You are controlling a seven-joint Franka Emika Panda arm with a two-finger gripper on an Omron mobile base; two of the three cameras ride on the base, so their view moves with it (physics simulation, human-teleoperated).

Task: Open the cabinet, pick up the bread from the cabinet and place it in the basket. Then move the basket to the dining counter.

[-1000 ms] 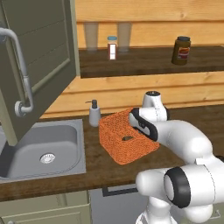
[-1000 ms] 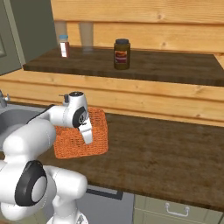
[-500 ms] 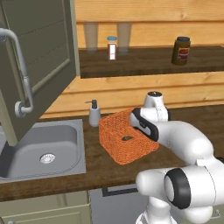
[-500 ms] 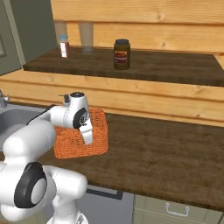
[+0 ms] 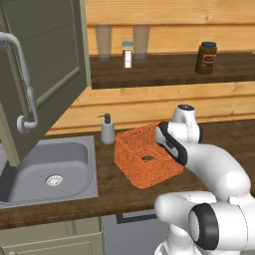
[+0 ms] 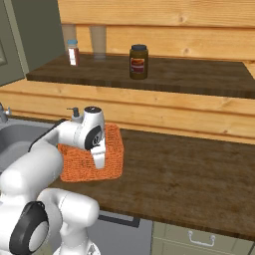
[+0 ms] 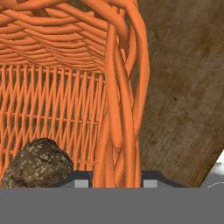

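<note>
Since a second ago we see almost nothing shifted: our arm stays bent over the basket (image 5: 146, 160) and the basket sits almost where it sat, though the log of pictures shows our hand just as low at its wall as before.

Going left to right in the left base view, we find the cabinet (image 5: 46, 74) door swung open, its curved grey handle (image 5: 26, 84) toward us, above the steel sink (image 5: 49, 170). Next comes a soap dispenser (image 5: 107, 129) against the wood wall, then the orange basket on the dark worktop (image 5: 104, 191), with our white arm reaching down at its right side. On the dining counter (image 5: 164, 69) behind stand a small shaker (image 5: 127, 54) and, further right, a dark jar (image 5: 206, 58).

From the hand view, the bread (image 7: 38, 165) lies inside the basket on its mesh floor, at the lower left. Our gripper (image 7: 116, 177) straddles the basket's side wall: the orange weave rises between the two finger tips, which are closed in on it, pinching the wall. In the right base view the gripper (image 6: 99, 160) points down on the basket's near side wall.
</note>
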